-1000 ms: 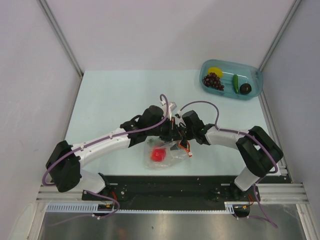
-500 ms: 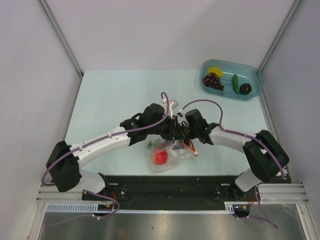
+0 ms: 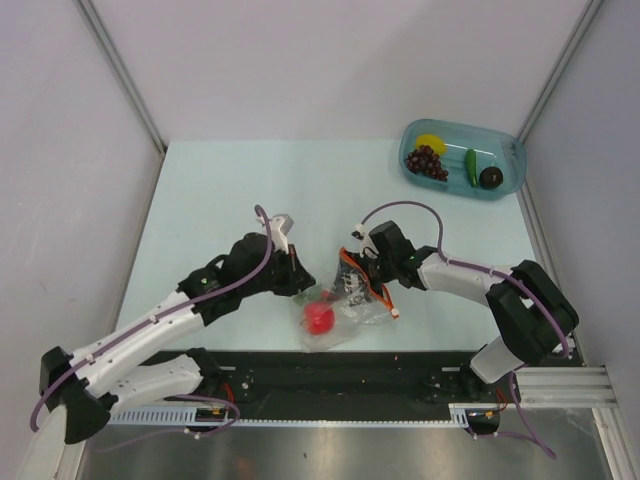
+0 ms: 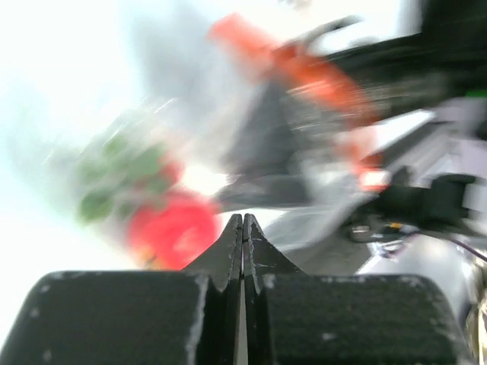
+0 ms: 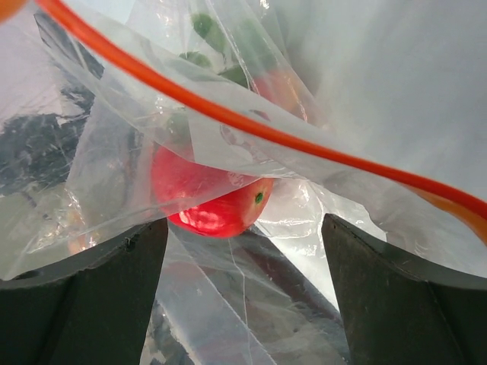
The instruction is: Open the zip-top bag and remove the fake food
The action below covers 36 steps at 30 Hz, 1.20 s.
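Close to the near edge of the table (image 3: 220, 190), about midway along it, lies the zip-top bag (image 3: 352, 304). It is a small clear pouch, crumpled and glossy with creases. Its orange-red zipper strip (image 5: 228, 118) runs slantwise across the right wrist view. Inside the bag, at its near left end, sits the red round fruit (image 3: 319, 318), smooth and shiny, with a small dark dot on its skin and some green leafy bits just beyond it. The plastic film covers only part of it.

The left gripper (image 3: 300, 281) is just left of the bag with its jaws pressed flat together and nothing between them. Its wrist view is blurred.

The right gripper (image 3: 354, 282) is at the bag's far right side with its jaws spread wide. The film and the zipper strip lie across the gap between them, and neither finger visibly pinches the plastic.

In the far right corner of the table, well apart from the bag, stands a teal tray (image 3: 507, 172). It holds the yellow piece (image 3: 430, 142), the dark purple grape bunch (image 3: 427, 162), the slim green vegetable (image 3: 470, 167) and the dark round one (image 3: 490, 177).
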### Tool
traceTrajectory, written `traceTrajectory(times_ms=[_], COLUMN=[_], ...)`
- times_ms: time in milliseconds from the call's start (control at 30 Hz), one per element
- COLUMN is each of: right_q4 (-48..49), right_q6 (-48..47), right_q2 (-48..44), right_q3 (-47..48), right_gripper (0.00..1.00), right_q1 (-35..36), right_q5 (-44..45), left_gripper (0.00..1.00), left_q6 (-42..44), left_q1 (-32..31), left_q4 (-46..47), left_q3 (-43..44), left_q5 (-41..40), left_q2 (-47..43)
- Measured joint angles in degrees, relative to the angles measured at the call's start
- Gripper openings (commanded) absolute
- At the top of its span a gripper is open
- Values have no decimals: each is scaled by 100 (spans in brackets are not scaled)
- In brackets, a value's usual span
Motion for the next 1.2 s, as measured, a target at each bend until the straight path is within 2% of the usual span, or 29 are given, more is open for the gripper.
traceTrajectory(times_ms=[267, 433, 600, 800, 1100, 1200], right_q4=[-26, 2, 4, -7, -173, -302], right_q6=[-131, -192, -190, -144, -87, -151], right_q2=[7, 144, 278, 310, 398, 398], right_q3=[0, 0, 0, 0, 0, 0], right_gripper=[91, 92, 92, 91, 94, 93], right_q1=[74, 304, 492, 710, 1088, 1139], right_q5=[-181, -289, -302, -275, 109, 289], left_gripper=[0, 0, 0, 0, 0, 0], left_q6=[-772, -846, -968, -1084, -1224, -1224], left_q1=[197, 243, 195, -4, -26, -15], left_q4=[-297, -155, 361, 649, 894, 953], left_q3=[-1189, -1217, -1224, -1217, -1023, -1021], left_q5=[-35, 9, 428, 732, 868, 868], left_q2=[835, 1248, 1847, 2164, 2706, 2734])
